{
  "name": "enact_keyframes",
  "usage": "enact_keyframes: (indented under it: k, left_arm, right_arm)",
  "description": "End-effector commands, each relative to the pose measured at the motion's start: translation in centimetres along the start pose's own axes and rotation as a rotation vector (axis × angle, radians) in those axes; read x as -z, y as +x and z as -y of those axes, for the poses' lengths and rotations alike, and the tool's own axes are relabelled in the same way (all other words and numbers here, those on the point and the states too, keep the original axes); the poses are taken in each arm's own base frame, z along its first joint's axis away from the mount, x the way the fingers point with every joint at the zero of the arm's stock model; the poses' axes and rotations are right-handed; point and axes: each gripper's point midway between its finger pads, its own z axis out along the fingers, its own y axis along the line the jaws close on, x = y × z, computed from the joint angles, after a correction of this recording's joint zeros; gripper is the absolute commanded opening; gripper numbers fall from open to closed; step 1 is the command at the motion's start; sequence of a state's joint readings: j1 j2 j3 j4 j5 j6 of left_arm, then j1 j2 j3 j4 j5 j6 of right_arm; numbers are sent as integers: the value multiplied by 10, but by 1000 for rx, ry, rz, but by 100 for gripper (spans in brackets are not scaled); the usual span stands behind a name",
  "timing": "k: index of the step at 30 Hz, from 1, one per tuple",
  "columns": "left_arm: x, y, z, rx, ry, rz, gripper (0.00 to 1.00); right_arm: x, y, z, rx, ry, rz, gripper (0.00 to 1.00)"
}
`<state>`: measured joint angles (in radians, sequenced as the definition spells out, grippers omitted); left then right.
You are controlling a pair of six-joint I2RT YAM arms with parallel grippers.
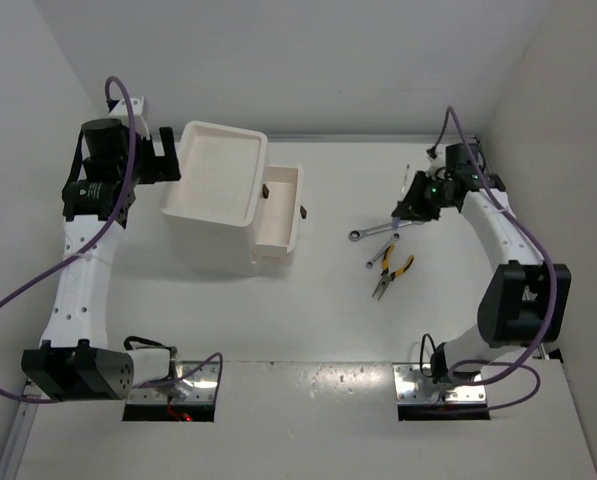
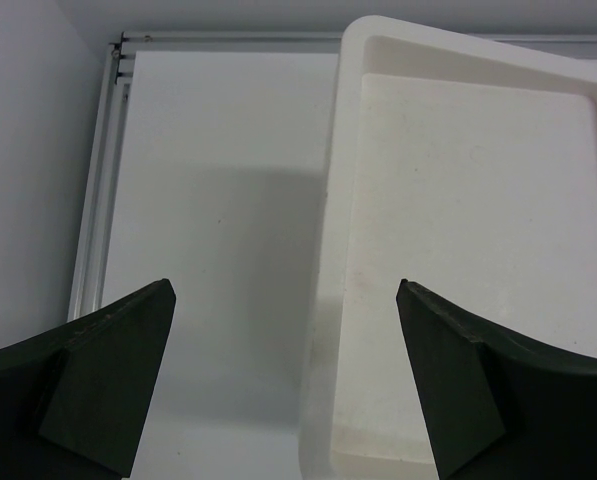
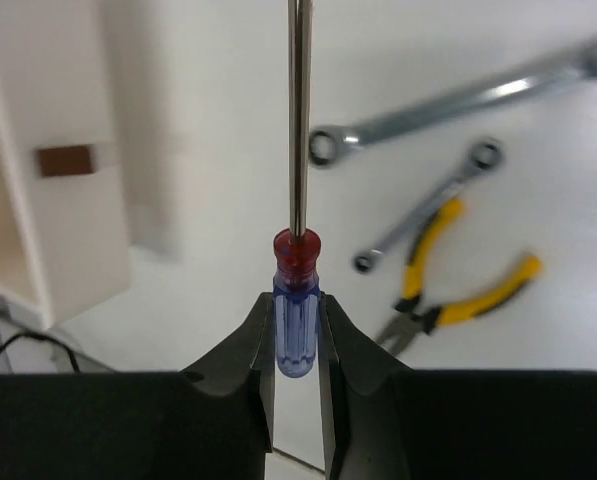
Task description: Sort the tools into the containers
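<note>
- The right gripper (image 3: pixel 296 312) is clamped on the clear blue handle of the blue-handled screwdriver (image 3: pixel 298 140). Its metal shaft points straight away from the wrist, with a red collar just beyond the fingertips.
- Whether the screwdriver's tip touches the table cannot be told.
- Past it, the long wrench (image 3: pixel 458 100), the short wrench (image 3: pixel 428 205) and the yellow-handled pliers (image 3: pixel 448 290) lie close together on the table (image 1: pixel 328 320). The short wrench's end is just beside the pliers.
- The left gripper (image 2: pixel 285 290) has its jaws wide apart and holds nothing. It hangs over the left rim of the top tray (image 2: pixel 323 300), one finger above the tray and the other above the table.
- The tray shows only its own white floor.
- The white box unit (image 1: pixel 208 240) stands on the left half of the table, well apart from the tools.
- On its right side, one drawer is pulled out and another is closed, each with a red-brown handle (image 1: pixel 304 211). The interior that shows is plain white.
- The table is white and closed in by white walls (image 1: pixel 298 60), with a metal rail (image 2: pixel 98 200) along its left edge.
</note>
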<state>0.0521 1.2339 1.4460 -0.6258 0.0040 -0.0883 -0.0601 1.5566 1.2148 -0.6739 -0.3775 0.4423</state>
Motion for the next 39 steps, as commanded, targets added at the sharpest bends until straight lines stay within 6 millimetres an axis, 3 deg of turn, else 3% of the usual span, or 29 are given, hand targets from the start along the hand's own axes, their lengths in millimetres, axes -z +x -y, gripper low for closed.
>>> enact_keyframes:
  k: [1, 2, 5, 6, 8, 9, 13, 17, 25, 28, 29, 30, 31, 35, 39]
  left_arm:
    - [12, -25, 3, 33, 14, 96, 100]
    - [12, -25, 3, 42, 14, 96, 100]
    - [12, -25, 3, 52, 15, 96, 100]
    - [12, -25, 2, 52, 6, 96, 100]
    - [15, -27, 2, 52, 6, 105, 100]
    - [15, -27, 2, 52, 6, 105, 100]
    - [19, -29, 2, 52, 6, 114, 100]
    - [15, -24, 0, 43, -4, 105, 100]
    - [13, -22, 0, 43, -4, 106, 100]
    - [8, -17, 0, 44, -4, 87, 100]
    - [2, -12, 0, 44, -5, 69, 100]
    - [2, -12, 0, 44, -5, 69, 100]
    - [-3, -10, 0, 44, -5, 57, 100]
    - [-11, -7, 6, 32, 34, 31, 100]
    - [-25, 2, 10, 25, 56, -21, 98]
  right_arm:
    - [6, -11, -76, 180, -236, 36, 0]
    - [4, -10, -89, 192, -264, 33, 0]
    - [3, -10, -154, 247, -375, 44, 0]
    - [-7, 6, -175, 271, -400, -6, 0]
    - [-8, 5, -207, 266, -450, -5, 0]
    - [-11, 14, -222, 265, -471, -28, 0]
    - [-27, 29, -252, 137, -520, -121, 0]
    - [-49, 44, -262, 75, -534, -205, 0]
    - [-71, 66, -282, 49, -564, -301, 2]
    - [-73, 72, -285, 57, -573, -315, 17]
    - [-72, 70, -289, 67, -597, -309, 36]
    - [-72, 70, -289, 67, -597, -309, 36]
    - [-72, 70, -289, 67, -597, -309, 46]
    - [-55, 61, -296, 113, -617, -265, 66]
    - [-34, 41, -289, 169, -612, -178, 64]
